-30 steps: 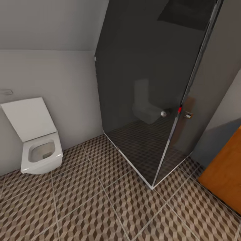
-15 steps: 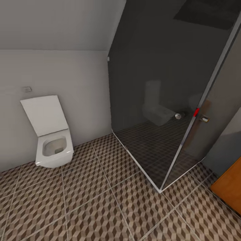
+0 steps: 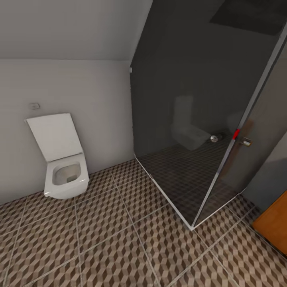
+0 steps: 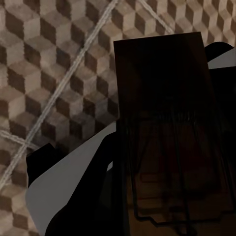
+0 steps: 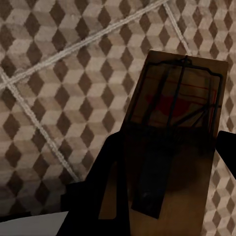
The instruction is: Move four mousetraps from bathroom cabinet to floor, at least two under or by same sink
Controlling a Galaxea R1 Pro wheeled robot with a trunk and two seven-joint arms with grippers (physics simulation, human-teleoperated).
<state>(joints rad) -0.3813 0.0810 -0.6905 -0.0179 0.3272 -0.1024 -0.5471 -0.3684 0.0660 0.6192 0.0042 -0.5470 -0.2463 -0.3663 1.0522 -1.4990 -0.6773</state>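
In the left wrist view a dark-brown mousetrap (image 4: 160, 83) with thin wire parts sits between the fingers of my left gripper (image 4: 162, 196), which is shut on it above the cube-patterned bathroom floor (image 4: 44, 59). In the right wrist view a second mousetrap (image 5: 182, 103), with a wire bar and a red mark, is held by my right gripper (image 5: 169, 196), also shut, over the same kind of floor (image 5: 59, 73). An orange-brown wooden surface (image 3: 275, 227) cuts into the head view's lower right corner; I cannot tell whether it is the cabinet. The sink is out of view.
A white wall-hung toilet (image 3: 65, 175) with its lid up stands against the left wall. A dark glass shower enclosure (image 3: 191, 119) fills the right half, its corner post reaching the floor (image 3: 103, 239) at the lower right. Open tiled floor lies between them.
The whole head picture has shifted: toilet and shower now sit further right, so the camera turned left. Most of that happened early; the last half second shows almost no shift.
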